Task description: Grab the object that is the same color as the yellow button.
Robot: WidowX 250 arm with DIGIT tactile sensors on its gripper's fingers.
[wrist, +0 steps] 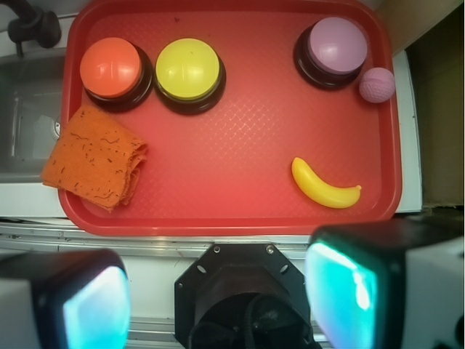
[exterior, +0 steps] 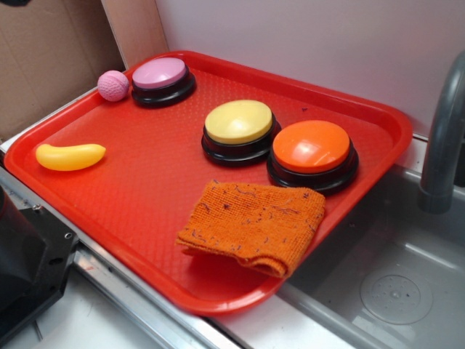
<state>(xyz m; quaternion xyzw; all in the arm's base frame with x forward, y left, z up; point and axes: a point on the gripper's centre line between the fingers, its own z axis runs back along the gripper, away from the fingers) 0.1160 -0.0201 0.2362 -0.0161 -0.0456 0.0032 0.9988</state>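
Observation:
A small glossy yellow toy banana (exterior: 70,156) lies on the red tray (exterior: 145,196) near its left edge; in the wrist view the banana (wrist: 325,187) is at the tray's lower right. The yellow button (exterior: 239,123) stands mid-tray between the pink-topped and orange-topped buttons; it also shows in the wrist view (wrist: 188,71). My gripper (wrist: 218,291) is open and empty, high above the robot base, off the tray's near edge, well away from the banana. The gripper does not show in the exterior view.
A pink-topped button (exterior: 161,77) and a pink textured ball (exterior: 112,85) sit at the tray's far left corner. An orange-topped button (exterior: 312,151) and a folded orange cloth (exterior: 254,222) are on the right. A metal sink (exterior: 392,283) and grey faucet (exterior: 445,138) lie right of the tray.

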